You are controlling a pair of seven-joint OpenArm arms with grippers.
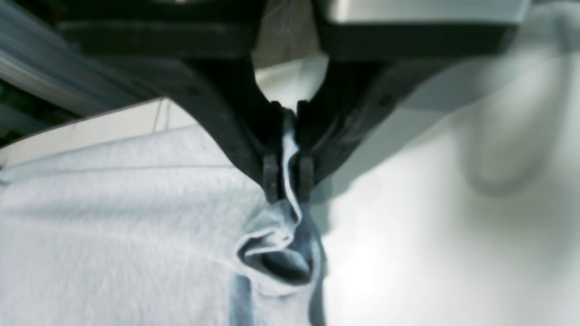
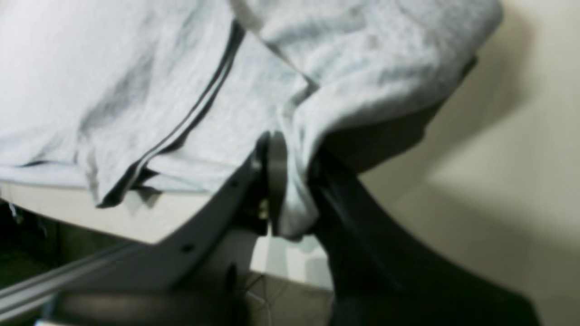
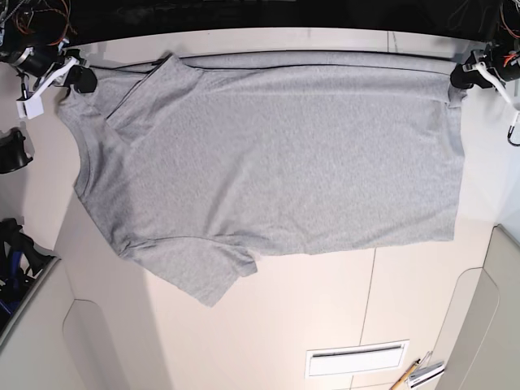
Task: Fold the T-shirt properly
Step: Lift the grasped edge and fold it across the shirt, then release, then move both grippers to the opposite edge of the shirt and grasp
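T-shirt (image 3: 276,154) lies spread flat across the far half of the pale worktop (image 3: 325,309), its far edge pinched at opposite corners by the left gripper (image 1: 288,179) and right gripper (image 2: 294,181), both jaws clamped on cloth, with bare worktop along its near edge.

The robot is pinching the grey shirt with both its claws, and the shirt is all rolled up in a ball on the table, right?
Not a ball. The base view shows the T-shirt spread out flat on the table. The rest is right: the left gripper and right gripper each pinch its cloth.
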